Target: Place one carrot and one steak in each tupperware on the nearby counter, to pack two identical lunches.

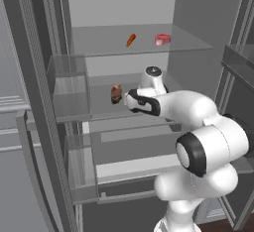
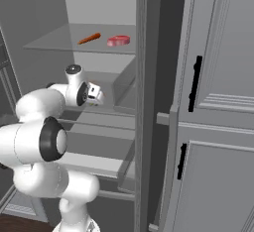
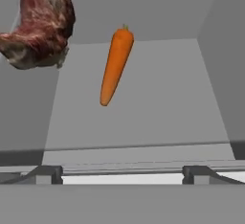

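Observation:
In the open fridge, one carrot (image 1: pixel 130 39) (image 2: pixel 89 38) and the pink-red steak (image 1: pixel 162 39) (image 2: pixel 118 40) lie on the top glass shelf. On the middle shelf the dark brown steak (image 1: pixel 116 93) (image 3: pixel 40 24) lies beside a second carrot (image 3: pixel 115 64). My gripper (image 1: pixel 128 98) (image 2: pixel 97 95) (image 3: pixel 122 174) reaches in at the middle shelf's front edge. It is open wide and holds nothing. The carrot lies straight ahead of it, a short way off, and the steak is to that carrot's left in the hand view. The tupperware and the counter are out of view.
Glass shelves (image 1: pixel 99 104) and a lower drawer (image 1: pixel 129 169) fill the fridge. The open door's bins (image 1: pixel 67 85) stand on the left. The fridge's other open door stands on the right, its edge (image 2: pixel 142 102) near my arm.

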Robot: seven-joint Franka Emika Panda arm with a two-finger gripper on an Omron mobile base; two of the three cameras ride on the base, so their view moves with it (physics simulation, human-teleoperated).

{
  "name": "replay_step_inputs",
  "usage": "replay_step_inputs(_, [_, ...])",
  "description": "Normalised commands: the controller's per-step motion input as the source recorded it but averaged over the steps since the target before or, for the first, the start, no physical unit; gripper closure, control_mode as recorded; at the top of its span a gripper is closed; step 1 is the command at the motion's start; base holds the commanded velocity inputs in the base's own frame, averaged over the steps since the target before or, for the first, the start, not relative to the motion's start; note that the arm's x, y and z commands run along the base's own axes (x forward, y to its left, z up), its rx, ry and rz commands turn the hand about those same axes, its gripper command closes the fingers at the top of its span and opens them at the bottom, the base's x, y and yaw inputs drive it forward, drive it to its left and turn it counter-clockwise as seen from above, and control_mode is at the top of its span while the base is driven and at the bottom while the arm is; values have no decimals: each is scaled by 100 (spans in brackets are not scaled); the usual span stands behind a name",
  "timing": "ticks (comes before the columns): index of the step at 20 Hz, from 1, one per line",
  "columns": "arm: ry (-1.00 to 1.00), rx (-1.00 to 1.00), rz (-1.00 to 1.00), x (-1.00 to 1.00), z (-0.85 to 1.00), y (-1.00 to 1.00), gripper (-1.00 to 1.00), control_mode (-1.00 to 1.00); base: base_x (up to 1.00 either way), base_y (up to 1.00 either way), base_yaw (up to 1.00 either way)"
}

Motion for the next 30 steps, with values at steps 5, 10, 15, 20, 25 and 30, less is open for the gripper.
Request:
replay_step_inputs(5, [0,0,0,44,-25,0,-100,-100,0,0,0])
replay_step_inputs(10, [1,0,0,44,-21,0,-100,-100,0,0,0])
replay_step_inputs(15, [2,0,0,39,-21,0,-100,-100,0,0,0])
replay_step_inputs(20, [5,0,0,30,-22,0,-100,-100,0,0,0])
replay_step_inputs(25, [3,0,0,40,-22,0,-100,-100,0,0,0])
replay_step_inputs(30, [3,0,0,34,-32,2,-100,-100,0,0,0])
